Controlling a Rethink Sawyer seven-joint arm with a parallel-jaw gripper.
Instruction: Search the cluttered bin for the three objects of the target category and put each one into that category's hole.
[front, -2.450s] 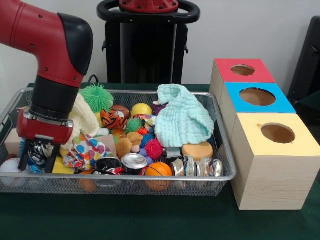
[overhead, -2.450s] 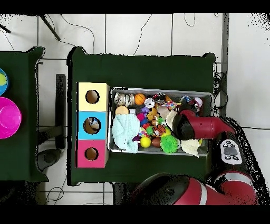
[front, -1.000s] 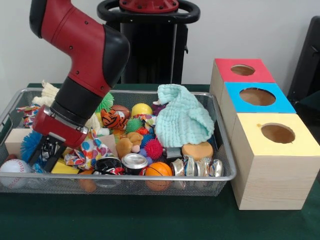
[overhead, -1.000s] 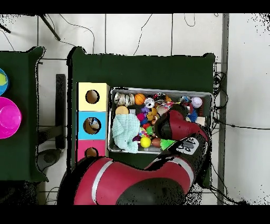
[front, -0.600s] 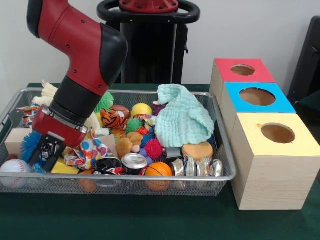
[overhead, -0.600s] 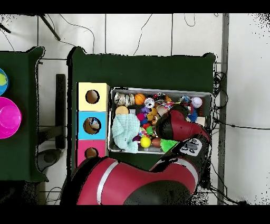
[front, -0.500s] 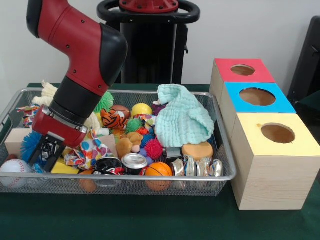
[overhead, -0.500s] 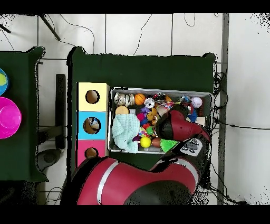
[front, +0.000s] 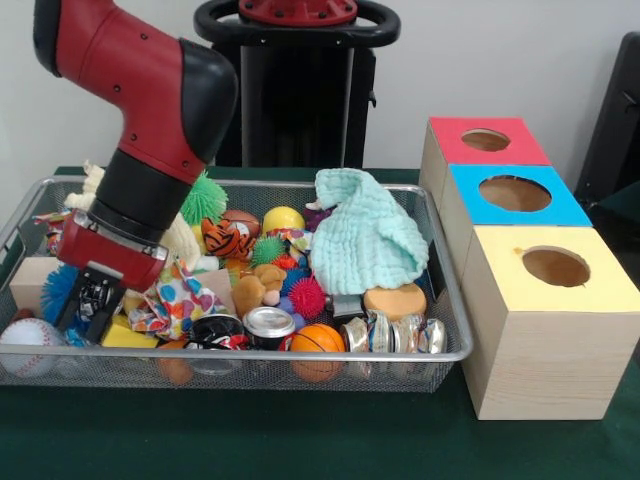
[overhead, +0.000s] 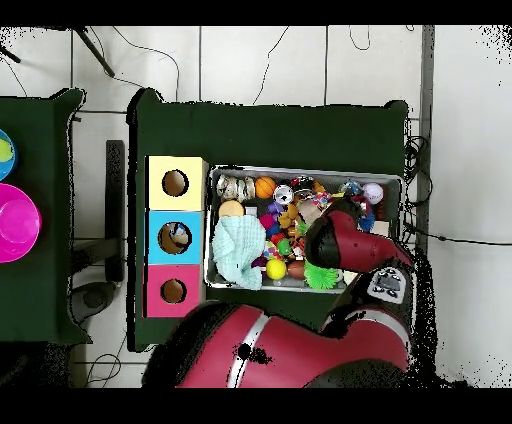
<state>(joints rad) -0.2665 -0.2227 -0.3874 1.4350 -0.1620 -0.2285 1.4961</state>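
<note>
The hand (front: 86, 312) is low inside the bin (front: 300, 357), at the end farthest from the red-topped box (front: 450, 152). It points down into the clutter, just beside a baseball (front: 25, 338) on the side toward that box. Its fingers are partly closed. Something pale with dark marks and a trace of blue sits at its tip, but it cannot be told whether this is one of the three objects or whether it is held. In the overhead view the arm (overhead: 345, 240) covers the hand only partly.

A glinting, crumpled cluster (front: 395, 335) lies along the bin's front rim at the end nearest the red-topped box. It cannot be confirmed whether these are bottles or cans. No clear bottle is identifiable elsewhere.

Governing relation: the hole (front: 486, 140) is in the top of the red-topped box, which stands on the bench (front: 250, 430) beyond the opposite short end of the bin, behind the blue-topped and yellow-topped boxes in the front view. The travel line from the hand to the hole therefore runs along the bin's full long axis and over its far end wall. Judgement: any carry needs a lift above the rim and the heaped cloth before crossing.
</note>
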